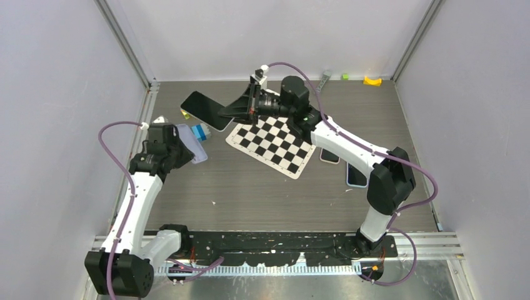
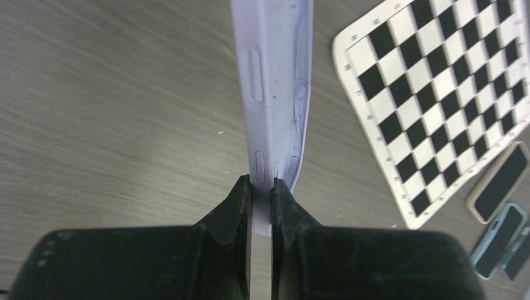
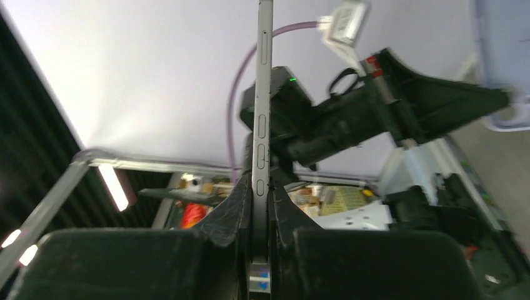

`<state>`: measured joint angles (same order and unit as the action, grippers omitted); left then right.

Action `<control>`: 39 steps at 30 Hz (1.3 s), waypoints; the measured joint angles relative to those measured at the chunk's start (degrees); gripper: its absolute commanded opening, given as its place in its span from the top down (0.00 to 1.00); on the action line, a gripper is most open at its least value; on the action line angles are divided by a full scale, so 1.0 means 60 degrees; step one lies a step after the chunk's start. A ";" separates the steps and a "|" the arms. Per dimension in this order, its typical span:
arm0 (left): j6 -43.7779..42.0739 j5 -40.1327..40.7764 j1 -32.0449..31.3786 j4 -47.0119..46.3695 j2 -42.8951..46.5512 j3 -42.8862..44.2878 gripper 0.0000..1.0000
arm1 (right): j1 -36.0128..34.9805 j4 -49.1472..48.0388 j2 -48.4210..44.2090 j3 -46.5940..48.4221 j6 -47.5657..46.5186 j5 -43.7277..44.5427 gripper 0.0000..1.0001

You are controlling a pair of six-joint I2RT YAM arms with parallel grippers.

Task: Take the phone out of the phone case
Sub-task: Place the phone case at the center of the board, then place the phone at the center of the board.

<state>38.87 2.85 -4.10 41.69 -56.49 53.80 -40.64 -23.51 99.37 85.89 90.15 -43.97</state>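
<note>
The lavender phone case hangs empty at the left of the table, and my left gripper is shut on one end of it. In the left wrist view the case runs edge-on away from the gripper, above the wood-grain table. The black phone is apart from the case and lifted over the back left of the table, with my right gripper shut on its end. The right wrist view shows the phone edge-on between the closed fingers of that gripper.
A checkerboard mat lies mid-table. Three other phones lie to its right. A blue block sits by the case. A yellow piece and a green bit lie at the back wall.
</note>
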 measured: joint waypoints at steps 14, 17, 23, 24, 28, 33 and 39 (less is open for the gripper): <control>-0.0856 -0.2262 0.3563 0.0036 -0.1122 -0.2481 1.00 | -0.1155 0.5257 0.3406 0.0240 -0.6207 0.2779 0.99; -0.0809 -0.2667 0.4022 -0.0051 -0.1574 -0.2481 1.00 | -0.1315 0.4765 0.3967 0.0193 -0.6288 0.2688 0.99; -0.0481 -0.2557 0.4459 0.0142 -0.2022 -0.2408 0.60 | -0.1450 0.3362 0.4772 0.0557 -0.6102 0.2699 0.99; -0.0401 -0.2382 0.4477 0.0280 -0.2047 -0.2328 0.53 | -0.1464 0.3144 0.4965 0.0667 -0.6047 0.2667 0.99; -0.0182 -0.1676 0.4517 0.0914 -0.1971 -0.1840 0.33 | -0.1512 0.2346 0.5661 0.1107 -0.5956 0.2492 0.99; -0.0047 -0.1122 0.4517 0.1621 -0.1519 -0.0951 0.28 | -0.1665 0.2280 0.6535 0.2211 -0.6204 0.2233 0.96; 0.0029 -0.1421 0.4517 0.2040 -0.1027 -0.0182 0.26 | -0.1971 0.3111 0.7246 0.3661 -0.7005 0.2197 0.87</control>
<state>39.05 -5.67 23.00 53.93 -62.65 52.71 -52.47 -4.84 142.85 107.85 48.12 -30.79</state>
